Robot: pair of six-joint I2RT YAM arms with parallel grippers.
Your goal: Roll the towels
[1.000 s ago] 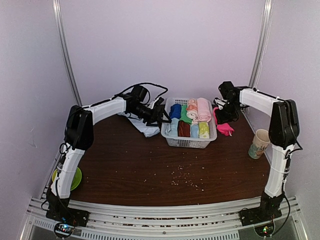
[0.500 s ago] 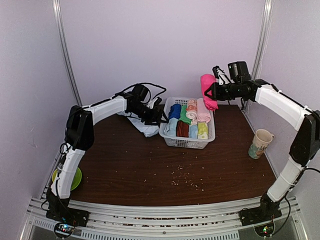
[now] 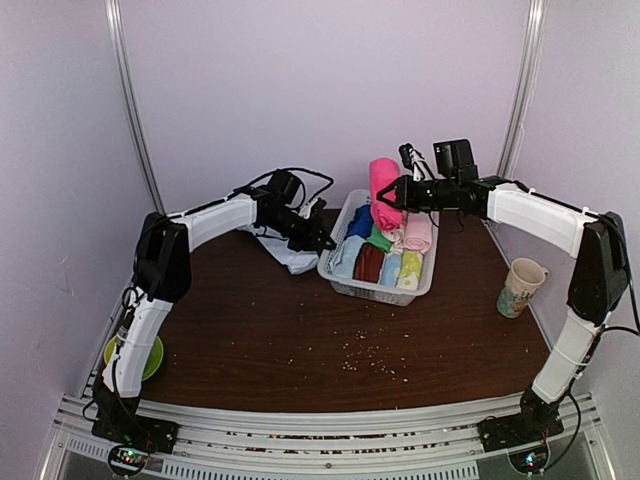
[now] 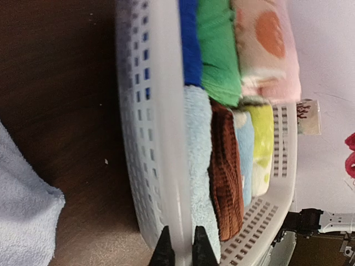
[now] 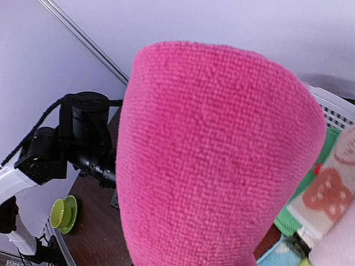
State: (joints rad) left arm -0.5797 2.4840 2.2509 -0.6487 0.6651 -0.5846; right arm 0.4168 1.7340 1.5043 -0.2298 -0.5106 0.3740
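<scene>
Counts: two towels, one basket, at least seven small rolls, one bowl, one cup.
Lime-green plastic bowl (image 3: 150,357): near left, beside the left arm.
Pale light-blue cloth towel (image 3: 290,256): unrolled and crumpled on the dark brown table (image 3: 260,340), just left of the basket.
Left gripper (image 4: 178,250): pinched narrow on the rim of the white perforated plastic basket (image 3: 372,289).
Bright magenta cloth towel (image 3: 382,176): in the air over the basket, clamped by the right gripper (image 3: 385,197).
Patterned paper cup (image 3: 521,287): far right.
Change: left jaws were wide, now clamped; basket skewed; magenta towel moved left.

Left gripper (image 4: 178,248) low, jaws pinched shut — right gripper (image 3: 393,194) raised, arm outstretched, clamped.
</scene>
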